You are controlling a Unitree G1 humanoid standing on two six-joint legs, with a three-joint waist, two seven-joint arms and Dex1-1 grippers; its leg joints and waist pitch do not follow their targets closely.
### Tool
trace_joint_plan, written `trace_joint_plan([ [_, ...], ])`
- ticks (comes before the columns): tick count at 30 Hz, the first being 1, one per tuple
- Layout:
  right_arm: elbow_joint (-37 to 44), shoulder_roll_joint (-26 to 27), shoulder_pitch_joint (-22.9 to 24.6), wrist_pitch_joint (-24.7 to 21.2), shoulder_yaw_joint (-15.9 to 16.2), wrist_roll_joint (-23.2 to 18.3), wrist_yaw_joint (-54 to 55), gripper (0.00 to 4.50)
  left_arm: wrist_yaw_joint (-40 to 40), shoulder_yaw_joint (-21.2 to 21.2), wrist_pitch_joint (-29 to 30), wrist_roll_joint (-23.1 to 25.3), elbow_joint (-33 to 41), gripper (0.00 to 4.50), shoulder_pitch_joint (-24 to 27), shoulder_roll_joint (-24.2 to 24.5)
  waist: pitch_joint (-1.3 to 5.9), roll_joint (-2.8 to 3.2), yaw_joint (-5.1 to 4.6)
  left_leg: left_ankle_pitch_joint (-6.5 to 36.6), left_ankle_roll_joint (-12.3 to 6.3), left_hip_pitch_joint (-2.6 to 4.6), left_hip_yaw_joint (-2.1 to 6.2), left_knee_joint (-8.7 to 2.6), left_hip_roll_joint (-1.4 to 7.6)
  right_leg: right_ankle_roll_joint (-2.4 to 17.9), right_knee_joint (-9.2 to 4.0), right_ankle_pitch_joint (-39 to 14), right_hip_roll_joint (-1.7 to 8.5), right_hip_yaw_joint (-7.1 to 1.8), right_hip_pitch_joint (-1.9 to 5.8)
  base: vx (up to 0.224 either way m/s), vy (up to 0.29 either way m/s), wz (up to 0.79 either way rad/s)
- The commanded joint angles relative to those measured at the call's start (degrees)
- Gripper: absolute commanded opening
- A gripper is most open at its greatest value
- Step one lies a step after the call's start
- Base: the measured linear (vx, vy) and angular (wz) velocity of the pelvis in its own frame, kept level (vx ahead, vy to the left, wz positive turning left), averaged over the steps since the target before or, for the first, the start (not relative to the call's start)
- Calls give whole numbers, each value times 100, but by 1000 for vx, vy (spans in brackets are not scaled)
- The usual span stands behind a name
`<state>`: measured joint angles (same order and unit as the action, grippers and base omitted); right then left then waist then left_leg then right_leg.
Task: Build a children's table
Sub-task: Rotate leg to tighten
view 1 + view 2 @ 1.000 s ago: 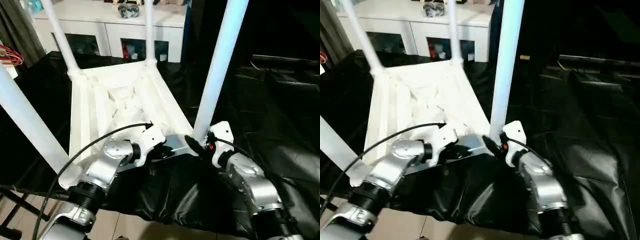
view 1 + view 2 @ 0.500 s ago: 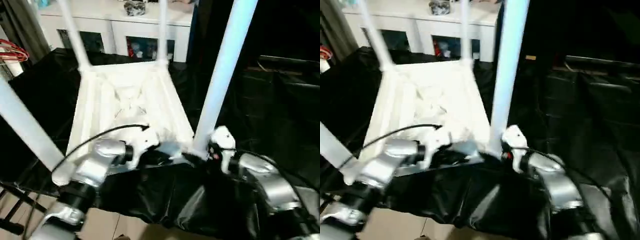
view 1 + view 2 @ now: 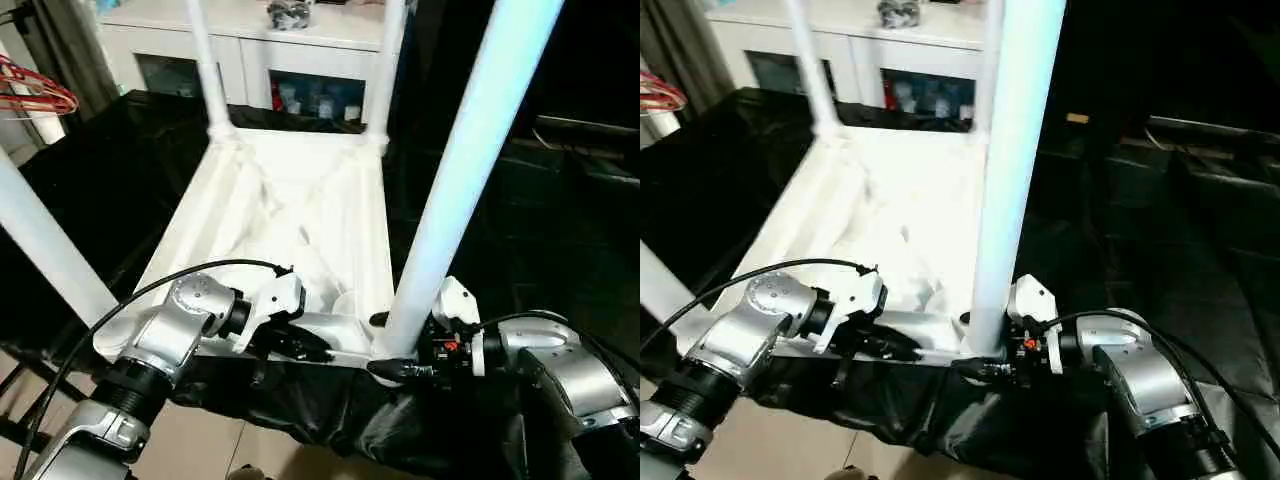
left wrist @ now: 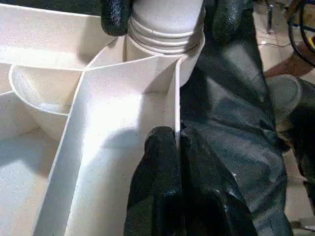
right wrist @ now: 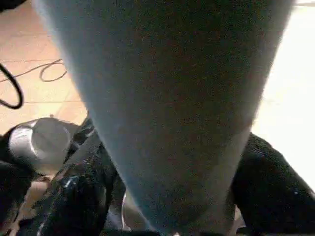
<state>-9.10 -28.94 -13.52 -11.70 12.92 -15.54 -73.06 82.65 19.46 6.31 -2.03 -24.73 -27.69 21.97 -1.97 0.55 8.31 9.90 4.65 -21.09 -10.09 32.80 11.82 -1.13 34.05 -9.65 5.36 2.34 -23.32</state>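
L gripper [image 4: 174,142] pinched shut on thin ribbed edge of white plastic top [image 3: 290,200]; R gripper [image 3: 385,345] fingers straddle the table's smooth tapered leg [image 3: 460,180] base.

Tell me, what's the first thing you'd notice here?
A white table top lies upside down on a black sheet, with four white legs sticking up from its corners. At the near edge, the right gripper has its fingers on either side of the near right leg's base, and the left gripper is pinched on a rib of the top.
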Motion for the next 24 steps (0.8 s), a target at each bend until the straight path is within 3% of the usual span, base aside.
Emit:
trace_joint_plan([
  [1, 162, -32, -43, -80, 91, -88, -136, 299, 166, 54, -92, -156, 73, 0, -216, -69, 297, -61, -13, 1584, -204, 66, -19, -403, 129, 1205, -377, -1482, 216, -152, 232, 0, 0, 0],
  [2, 198, -39, -25, -114, 97, -124, -144, 295, 172, 51, -108, -166, 58, 0, -219, -71, 302, -31, -16, 1565, -192, 57, -18, -401, 123, 1220, -376, -1401, 212, -151, 239, 0, 0, 0],
  [9, 296, 128, 152, -186, 45, -162, 118, 246, -184, -26, -100, -167, 53, 0, -172, -197, 295, -47, -2, 1579, -180, 52, -15, -404, 118, 1238, -367, -1364, 210, -145, 247, 0, 0, 0],
  [18, -260, 1018, 118, -59, -135, 342, 1836, 206, -1600, -242, 22, 106, -111, 0, -221, -841, 257, -73, -100, 1985, 29, 62, 26, -451, 87, 759, -512, -2606, 253, -140, 205, 0, 0, 0],
  [21, -565, 1462, 45, -220, -211, 574, 2693, 200, -2154, -207, 122, 219, -108, 0, -204, -1151, 233, -77, -212, 2094, 72, 40, 49, -466, 56, 606, -557, -3039, 243, -106, 198, 0, 0, 0],
  [24, -845, 1844, -57, -398, -291, 753, 3395, 198, -2557, -160, 167, 374, -132, 0, -190, -1409, 221, -77, -286, 2271, 80, 67, 66, -457, 43, 437, -628, -3491, 249, -94, 144, 0, 0, 0],
])
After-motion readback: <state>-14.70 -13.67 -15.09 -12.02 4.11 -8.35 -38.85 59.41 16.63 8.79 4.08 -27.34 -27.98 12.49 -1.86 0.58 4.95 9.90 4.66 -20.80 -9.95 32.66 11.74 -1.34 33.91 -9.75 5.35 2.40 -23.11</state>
